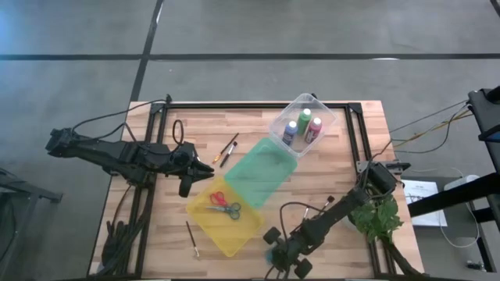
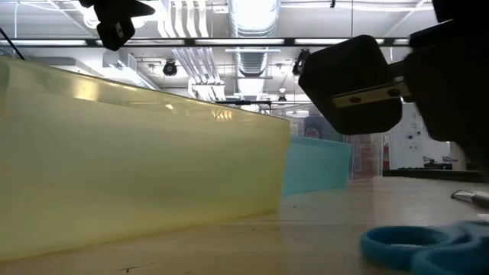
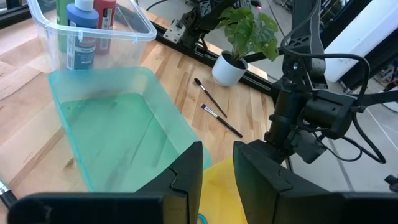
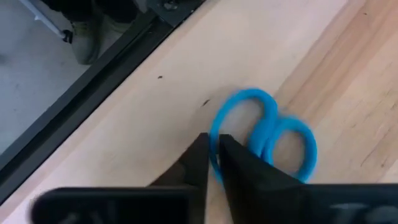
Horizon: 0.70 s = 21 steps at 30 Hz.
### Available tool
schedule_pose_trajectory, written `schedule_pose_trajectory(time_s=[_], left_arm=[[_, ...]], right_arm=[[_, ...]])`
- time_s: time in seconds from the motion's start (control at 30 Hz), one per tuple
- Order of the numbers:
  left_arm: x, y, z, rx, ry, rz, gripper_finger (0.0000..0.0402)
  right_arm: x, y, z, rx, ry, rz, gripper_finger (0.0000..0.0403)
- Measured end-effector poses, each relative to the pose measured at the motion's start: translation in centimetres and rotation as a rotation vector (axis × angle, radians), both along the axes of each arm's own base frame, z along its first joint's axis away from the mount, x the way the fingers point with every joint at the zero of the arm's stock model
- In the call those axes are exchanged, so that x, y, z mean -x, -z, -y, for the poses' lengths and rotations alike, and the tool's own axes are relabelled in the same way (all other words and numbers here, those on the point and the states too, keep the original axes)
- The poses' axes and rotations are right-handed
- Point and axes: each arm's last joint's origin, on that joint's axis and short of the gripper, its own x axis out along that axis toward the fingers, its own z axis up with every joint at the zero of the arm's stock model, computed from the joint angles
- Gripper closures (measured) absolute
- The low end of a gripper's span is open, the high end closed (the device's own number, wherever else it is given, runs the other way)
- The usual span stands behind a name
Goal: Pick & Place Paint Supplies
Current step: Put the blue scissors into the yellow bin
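Note:
My right gripper [image 4: 213,148] is low over the near part of the table [image 1: 273,251], shut on blue-handled scissors [image 2: 416,244]. My left gripper [image 3: 217,171] is open and holds nothing. It hovers where the green bin [image 1: 262,168] meets the yellow bin [image 1: 223,215]. Red-handled scissors [image 1: 225,205] lie in the yellow bin. Three paint bottles [image 1: 302,126] stand in the clear bin [image 1: 322,117]. Two brushes [image 1: 228,149] lie left of the green bin, one brush [image 1: 191,239] lies near the near edge, and two more brushes [image 3: 214,109] lie by the plant. My right gripper has the rim of one blue handle loop [image 4: 216,127] pinched between its two fingers, which come down at it from above. The scissors lie flat on the table [image 2: 328,229]; their blades do not show.
A leafy plant [image 1: 379,217] in a white pot stands by the right arm's base. The three bins run diagonally across the middle of the table. A black frame rail [image 4: 93,99] edges the table close to the right gripper. Bare wood shows at the table's far left and near right.

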Motion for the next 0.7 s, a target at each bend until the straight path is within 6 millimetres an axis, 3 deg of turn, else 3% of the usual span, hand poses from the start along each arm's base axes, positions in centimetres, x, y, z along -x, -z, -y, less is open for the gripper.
schedule_pose_trajectory(time_s=[0.23, 0.7], left_arm=[[0.0, 0.0, 0.0, 0.003, -0.001, 0.000, 0.0303], [0.0, 0.0, 0.0, 0.021, -0.008, -0.001, 0.0303]], right_arm=[[-0.2, -0.3, -0.1, -0.010, -0.003, -0.009, 0.0393], [-1.1, -3.2, -1.3, 0.010, -0.008, 0.007, 0.0394]])
